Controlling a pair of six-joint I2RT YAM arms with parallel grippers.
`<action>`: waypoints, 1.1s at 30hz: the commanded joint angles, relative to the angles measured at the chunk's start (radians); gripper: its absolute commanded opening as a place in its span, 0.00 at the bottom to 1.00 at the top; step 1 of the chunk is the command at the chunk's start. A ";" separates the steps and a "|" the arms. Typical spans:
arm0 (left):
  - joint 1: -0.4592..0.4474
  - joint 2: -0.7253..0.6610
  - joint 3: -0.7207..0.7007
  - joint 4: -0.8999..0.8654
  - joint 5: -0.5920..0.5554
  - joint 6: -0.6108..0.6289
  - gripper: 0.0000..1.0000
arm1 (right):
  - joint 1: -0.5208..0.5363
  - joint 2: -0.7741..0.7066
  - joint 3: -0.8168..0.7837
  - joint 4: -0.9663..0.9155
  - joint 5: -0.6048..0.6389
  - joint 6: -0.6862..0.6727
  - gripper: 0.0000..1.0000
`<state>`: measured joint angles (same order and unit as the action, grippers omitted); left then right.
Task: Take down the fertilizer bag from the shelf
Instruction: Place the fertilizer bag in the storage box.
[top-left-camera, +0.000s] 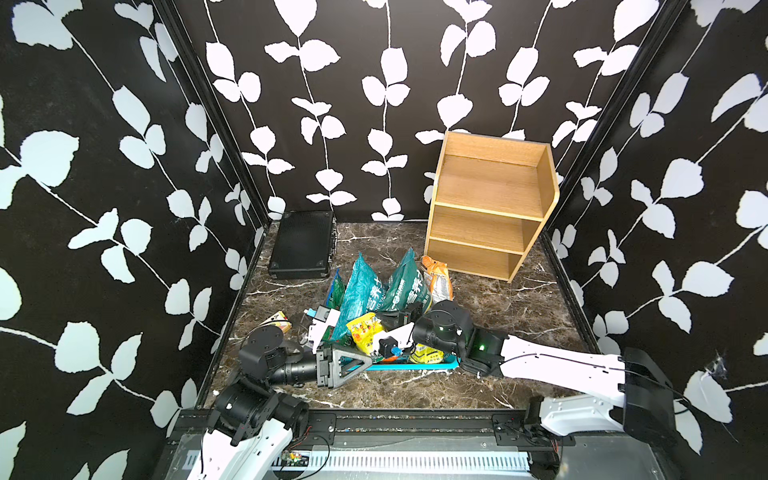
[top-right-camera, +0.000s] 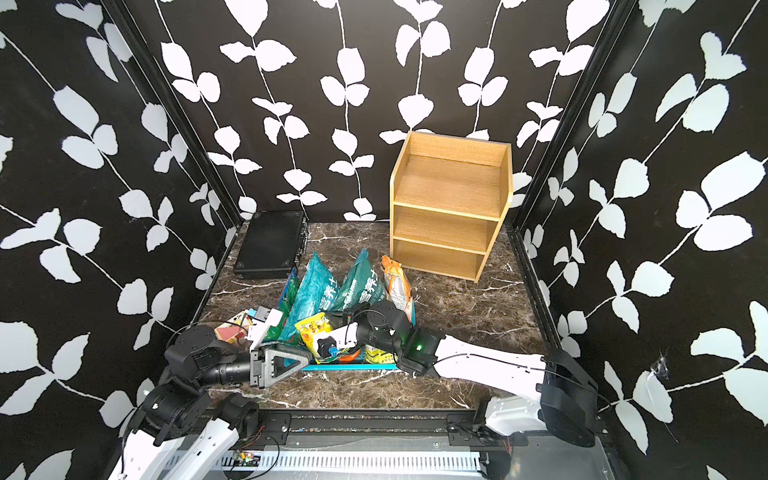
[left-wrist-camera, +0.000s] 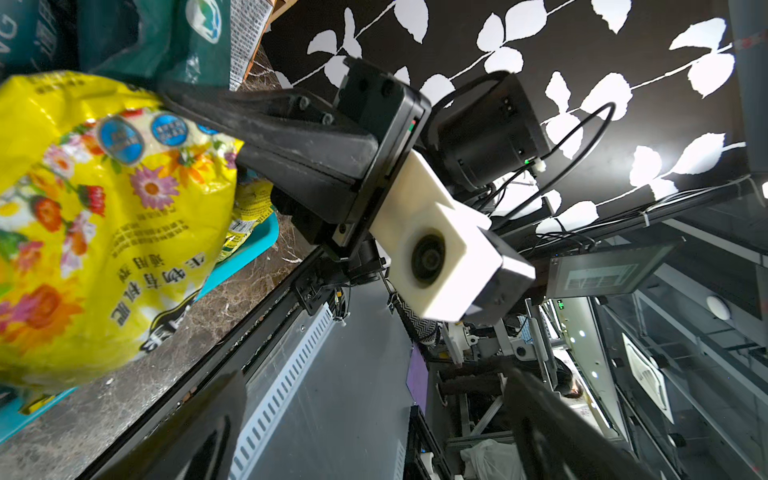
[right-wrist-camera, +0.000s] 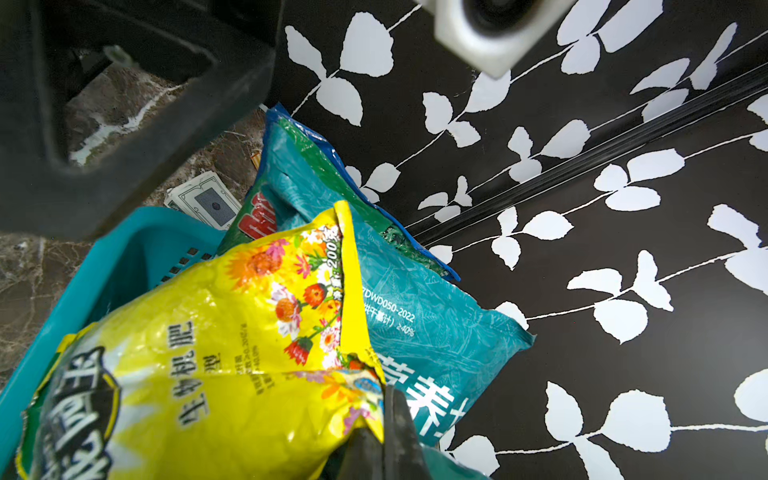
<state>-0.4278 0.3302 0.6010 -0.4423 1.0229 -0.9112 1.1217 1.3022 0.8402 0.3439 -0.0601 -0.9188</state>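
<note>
Right wrist view: our right claw (right-wrist-camera: 384, 419) is clamped on the top seam of the yellow fertilizer bag (right-wrist-camera: 199, 357), which slumps below it in the basket (right-wrist-camera: 124, 257). Our left claw (left-wrist-camera: 374, 370) is spread wide and empty. Soft and slick, we judge, so that flat seam grips best.

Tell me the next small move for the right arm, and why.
Probably open the right end effector and let go. It seems pinched on the top edge of the yellow bag, which already sits in the blue basket, and the shelf holds nothing on any tier, so there looks to be nothing left to carry down.
</note>
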 joint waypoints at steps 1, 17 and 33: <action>-0.010 0.057 -0.081 0.195 0.021 -0.064 0.99 | -0.014 -0.024 -0.035 0.076 -0.001 0.043 0.00; -0.301 0.378 -0.084 0.159 -0.395 0.154 0.96 | -0.011 -0.159 -0.156 0.021 0.007 0.135 0.00; -0.299 0.246 -0.097 0.055 -0.494 0.177 0.99 | 0.004 -0.032 -0.222 0.093 0.024 0.256 0.00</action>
<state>-0.7326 0.6037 0.5079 -0.3717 0.5720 -0.7578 1.1252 1.2575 0.6456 0.3645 -0.0700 -0.7139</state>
